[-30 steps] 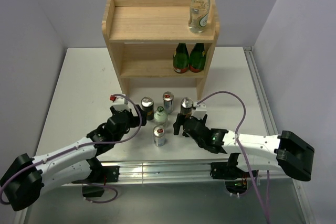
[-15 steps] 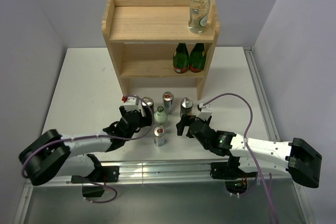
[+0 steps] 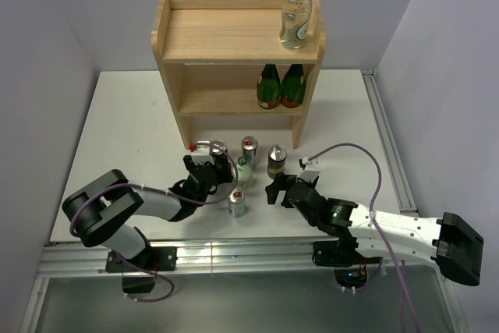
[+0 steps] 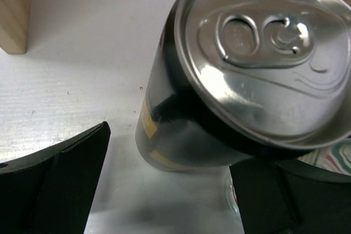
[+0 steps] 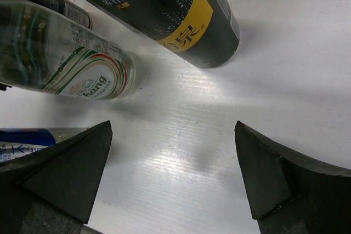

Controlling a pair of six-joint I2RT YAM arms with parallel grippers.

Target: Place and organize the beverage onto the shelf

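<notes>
Between the parted fingers of the left gripper [image 4: 170, 157] stands a black can [image 4: 241, 69] with a gold band, upright on the white table [image 3: 132, 122]. The jaws are wide apart and released. Bare table shows between the can and the finger on the left of the wrist view, while contact on the other side cannot be made out. Just ahead of the right gripper [image 5: 173, 130], whose jaws are likewise spread wide and hold nothing, stands a second black can [image 5: 186, 9]. Ahead and to its left is a clear glass bottle [image 5: 66, 64], and a silver-blue can [image 5: 22, 138] sits close by its left finger. Another silver can [image 3: 249, 148] stands beyond both grippers, toward the shelf [image 3: 234, 37]. Well beyond them, a second clear bottle [image 3: 296, 9] stands at the right corner of the shelf's top board, and two dark green bottles [image 3: 281, 87] occupy the lower tier beneath it.
</notes>
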